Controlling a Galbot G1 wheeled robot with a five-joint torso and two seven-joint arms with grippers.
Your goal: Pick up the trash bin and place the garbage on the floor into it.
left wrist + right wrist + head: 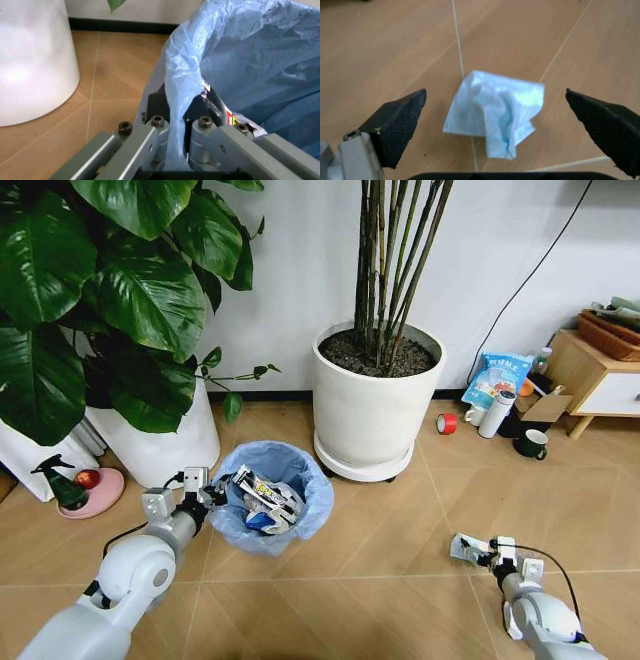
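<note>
Item 1: small round dark trash bin with a crinkly light-blue plastic liner, standing on the wood-look tiled floor between two large white plant pots, wrappers already inside. My left tool is clamped on its near rim; the left wrist view shows liner film pinched between the closed jaws, a detail the head view cannot resolve.

Item 2: crumpled pale-blue face mask, on the floor ahead of my right tool, well apart from the bin. The right wrist view shows the jaws spread wide either side of it, not touching.

Risks, as I judge them: the thin mask could slide from under closing tips; the left grip may hold mostly film, so lifting could drag the liner loose.
</note>
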